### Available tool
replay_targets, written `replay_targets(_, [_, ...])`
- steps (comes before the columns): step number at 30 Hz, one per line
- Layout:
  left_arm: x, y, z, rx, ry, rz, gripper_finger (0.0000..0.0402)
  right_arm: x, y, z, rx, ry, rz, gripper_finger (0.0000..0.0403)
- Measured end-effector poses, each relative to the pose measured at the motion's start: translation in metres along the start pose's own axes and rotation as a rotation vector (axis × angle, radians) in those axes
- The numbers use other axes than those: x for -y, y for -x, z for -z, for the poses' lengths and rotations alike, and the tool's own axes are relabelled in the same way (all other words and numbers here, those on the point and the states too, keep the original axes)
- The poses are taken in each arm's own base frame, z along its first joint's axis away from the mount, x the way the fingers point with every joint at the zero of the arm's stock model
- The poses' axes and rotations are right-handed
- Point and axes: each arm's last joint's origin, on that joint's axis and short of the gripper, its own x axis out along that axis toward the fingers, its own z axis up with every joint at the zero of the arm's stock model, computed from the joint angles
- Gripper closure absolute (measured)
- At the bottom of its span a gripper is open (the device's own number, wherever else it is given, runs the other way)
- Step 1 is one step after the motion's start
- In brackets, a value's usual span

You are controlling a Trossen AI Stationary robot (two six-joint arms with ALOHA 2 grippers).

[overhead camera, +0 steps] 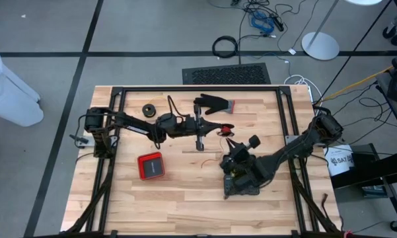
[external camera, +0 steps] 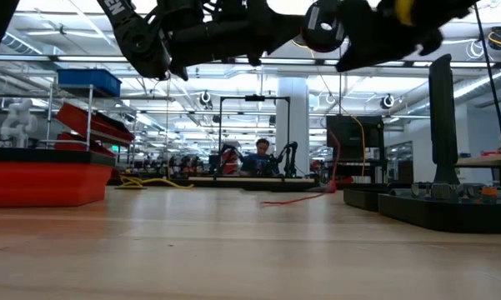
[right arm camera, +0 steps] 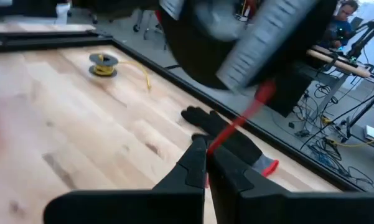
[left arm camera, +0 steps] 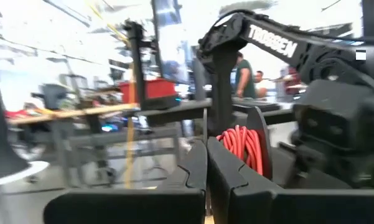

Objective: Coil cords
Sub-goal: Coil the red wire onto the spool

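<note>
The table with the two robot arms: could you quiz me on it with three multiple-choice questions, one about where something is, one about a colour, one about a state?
1. Where does the black glove lie on the table?
A. Near the far edge, by the floor grille
B. At the near edge
C. Inside the red box

2. What colour is the cord wound on the spool in the left wrist view?
A. Blue
B. Red
C. White

3. How do the fingers of the left tool stand?
A. Wide apart
B. Pressed together
C. Around the glove

Answers:
1 A: the high view shows the glove beside the far frame bar, just below the grille.
2 B: the coils are plainly red.
3 B: the left wrist view shows the two dark fingers meeting with no gap.
</note>
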Motion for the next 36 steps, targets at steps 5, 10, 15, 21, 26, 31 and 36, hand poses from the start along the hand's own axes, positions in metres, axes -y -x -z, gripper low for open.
replay_targets(5, [0.0, 0.0, -0.002, 0.01, -0.079, -0.072, 0.0402, -0.013, -0.019, -0.015, 0.017, 0.027, -0.001, 0.0403])
replay_targets(10, [-0.001, 0.0, -0.002, 0.01, -0.075, -0.087, 0.0402, -0.018, -0.03, -0.025, 0.019, 0.044, -0.016, 0.0403])
replay_targets(15, [0.001, 0.0, -0.004, 0.019, -0.08, -0.084, 0.0402, -0.022, -0.034, -0.031, 0.027, 0.044, -0.039, 0.0403])
replay_targets(21, [0.001, 0.0, 0.002, -0.05, -0.158, -0.124, 0.0402, -0.027, -0.039, -0.04, 0.025, 0.034, -0.105, 0.0403])
replay_targets(26, [0.004, 0.0, 0.006, -0.094, -0.211, -0.111, 0.0402, -0.027, -0.044, -0.044, 0.021, 0.058, -0.125, 0.0403])
replay_targets(31, [0.009, 0.0, 0.013, -0.192, -0.313, -0.098, 0.0402, -0.029, -0.04, -0.058, 0.021, 0.107, -0.152, 0.0403])
replay_targets(36, [0.01, 0.001, 0.018, -0.251, -0.33, -0.078, 0.0402, -0.026, -0.03, -0.071, -0.027, 0.165, -0.166, 0.0403])
